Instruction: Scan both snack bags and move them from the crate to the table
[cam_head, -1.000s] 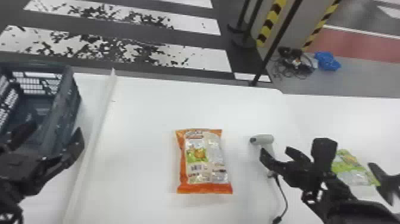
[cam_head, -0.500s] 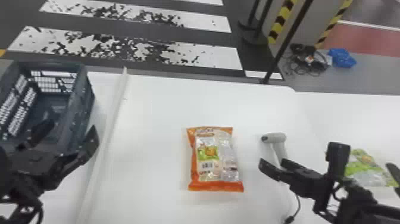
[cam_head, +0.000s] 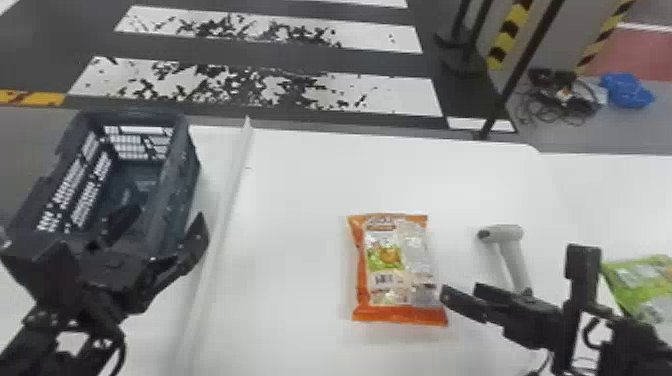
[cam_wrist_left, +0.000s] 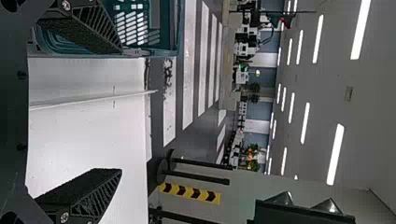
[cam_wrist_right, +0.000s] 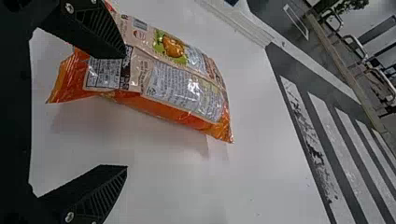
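In the head view my left gripper (cam_head: 165, 220) stands open over the near part of the dark blue crate (cam_head: 192, 165). The orange snack bag (cam_head: 395, 260) lies flat on the table, barcode label up. Close to its lower right corner is my right gripper (cam_head: 515, 280), with the grey scanner (cam_head: 505, 235) just beyond. A green snack bag (cam_head: 642, 282) lies at the far right, partly behind the right arm. The left wrist view has the left gripper (cam_wrist_left: 119, 112) spread wide. In the right wrist view the right gripper (cam_wrist_right: 126, 109) is open, one finger overlapping the orange bag (cam_wrist_right: 177, 88).
A raised white strip (cam_head: 227, 200) runs along the white table (cam_head: 300, 200) between crate and orange bag. A black post (cam_head: 520, 75) rises beyond the table's far edge. The scanner's cable trails near the right gripper.
The head view has swung left, shifting the scene rightward. Relative to the table, my right gripper has moved left, nearer the orange bag. The bags and crate keep their places.
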